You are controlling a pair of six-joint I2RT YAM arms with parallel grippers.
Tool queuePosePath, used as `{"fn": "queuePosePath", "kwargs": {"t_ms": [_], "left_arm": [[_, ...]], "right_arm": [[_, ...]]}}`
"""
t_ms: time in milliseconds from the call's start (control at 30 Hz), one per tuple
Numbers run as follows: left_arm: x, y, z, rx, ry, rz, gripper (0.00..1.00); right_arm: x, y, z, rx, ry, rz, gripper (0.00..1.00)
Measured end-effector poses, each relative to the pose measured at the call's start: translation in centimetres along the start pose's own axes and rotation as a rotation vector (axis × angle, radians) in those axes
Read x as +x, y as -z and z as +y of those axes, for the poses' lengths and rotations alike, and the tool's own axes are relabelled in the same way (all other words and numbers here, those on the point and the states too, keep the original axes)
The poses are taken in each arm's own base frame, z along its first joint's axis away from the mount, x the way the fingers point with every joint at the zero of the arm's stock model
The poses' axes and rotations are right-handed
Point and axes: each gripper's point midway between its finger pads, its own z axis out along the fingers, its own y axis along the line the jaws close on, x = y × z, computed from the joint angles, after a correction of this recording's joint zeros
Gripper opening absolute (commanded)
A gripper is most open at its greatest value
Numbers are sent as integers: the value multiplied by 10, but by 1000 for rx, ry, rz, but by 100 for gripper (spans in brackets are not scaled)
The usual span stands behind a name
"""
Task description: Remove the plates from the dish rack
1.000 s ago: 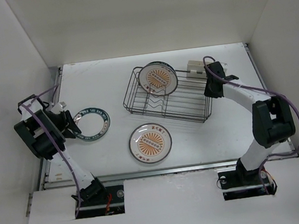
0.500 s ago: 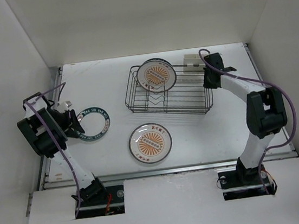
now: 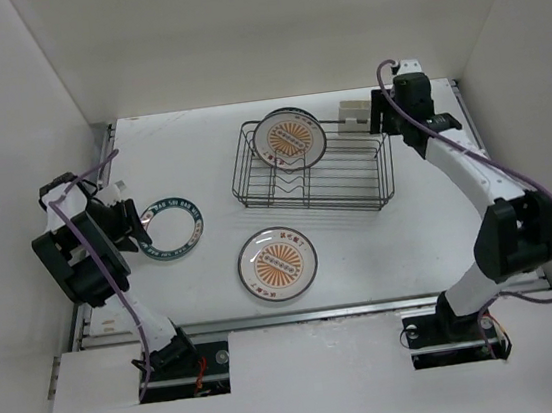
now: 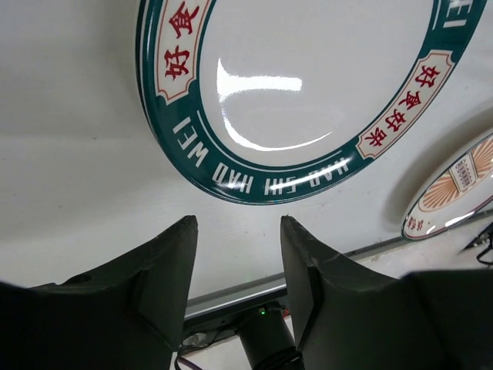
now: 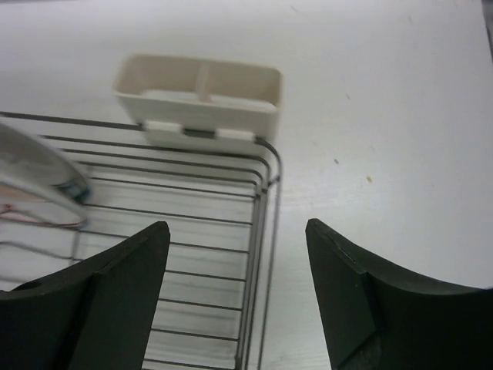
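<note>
The plate (image 3: 289, 140) in the rack (image 3: 316, 205) stands on edge, left of the right gripper (image 5: 237, 239) — jaws apart, empty — the nearer arm.

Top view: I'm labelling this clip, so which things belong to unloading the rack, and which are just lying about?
Job: dish rack; standing orange plate in it; flat orange plate; teal-rimmed plate.
Lying about: white caddy clipped to the rack's edge.

glossy plates (image 4: 308, 69), metal wire rack (image 3: 352, 172)

Wire dish rack (image 5: 260, 202) beneath right claw (image 5: 235, 229)
</note>
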Motion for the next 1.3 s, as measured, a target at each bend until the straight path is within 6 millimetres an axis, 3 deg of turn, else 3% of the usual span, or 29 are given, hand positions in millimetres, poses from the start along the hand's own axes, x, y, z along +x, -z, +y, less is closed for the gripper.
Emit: {"fn": "queuePosePath", "kwargs": {"t_ms": [100,200,333,433,567,767,900,933,1033,1133,1300], "left_arm": [[-5,5,0,-18,-8,-40,44],[-8,5,2,-27,-7,-52,44],[-8,3,3,-31,-6,-52,44],[-8,3,3,-33,-6,-53,44],[-8,3,3,-33,-5,-53,44],[-6,1,4,-30,0,-43,44],[-5,-3,5,-25,7,-28,46],[-5,-3,5,-25,9,-26,46],[-5,-4,5,-24,10,-22,46],[-5,-4,5,-24,11,-21,46],[-5,-4,5,-23,11,-22,46]], "right_arm": [[-32,30,32,-165,56,-107,78],[-45,44,85,-362,152,-150,79],[-32,34,145,-563,248,-110,79],[-20,11,165,-621,277,-59,79],[-16,-19,180,-654,287,-25,70],[-8,-35,193,-682,294,1,58],[-1,-40,201,-693,301,15,31],[0,-40,201,-692,305,16,19],[-4,-45,198,-677,373,-21,8],[-4,-40,198,-662,373,-19,1],[-9,-13,193,-628,415,-35,0]]}}
